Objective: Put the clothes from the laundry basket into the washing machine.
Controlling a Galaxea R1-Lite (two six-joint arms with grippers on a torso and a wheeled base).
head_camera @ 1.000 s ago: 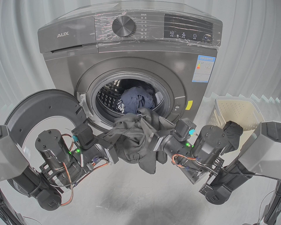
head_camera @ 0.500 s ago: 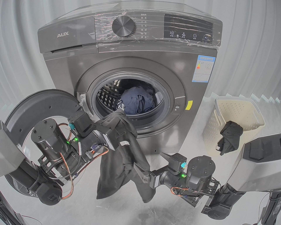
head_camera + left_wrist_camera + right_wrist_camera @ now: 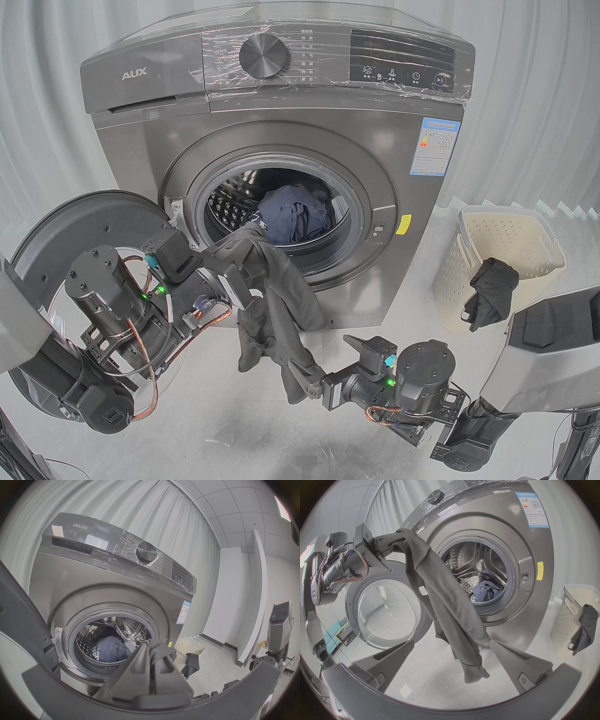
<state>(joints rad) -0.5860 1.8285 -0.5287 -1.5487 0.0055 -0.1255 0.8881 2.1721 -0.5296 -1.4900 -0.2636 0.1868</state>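
- Right tool [image 3: 304, 381]: nearest and low; jaws wide apart, gripping nothing; the garment's tail hangs between them.
- Grey garment [image 3: 281, 300]: hangs before the port; long axis near vertical, top toward the drum, tail toward the floor.
- Left tool [image 3: 245, 253]: clamped on the garment's top end.
- Step, judged: loading. Next move: feed the top end inward and lift the tail after it.
- Washing machine [image 3: 375, 144]: a blue garment [image 3: 290, 215] lies inside.
- Laundry basket [image 3: 506, 212], far right: a black garment [image 3: 490, 290] is draped over the rim, not yet loaded.

The left arm [image 3: 100, 300] sits at the near left, its wrist angled far and right. The left gripper [image 3: 247, 250] has its 2 fingers clamped on a dark grey garment [image 3: 281, 300]. The right arm [image 3: 425, 375] sits low at the near right, forearm pointing left. The right gripper [image 3: 299, 381] has its 2 fingers [image 3: 407, 648] spread wide.
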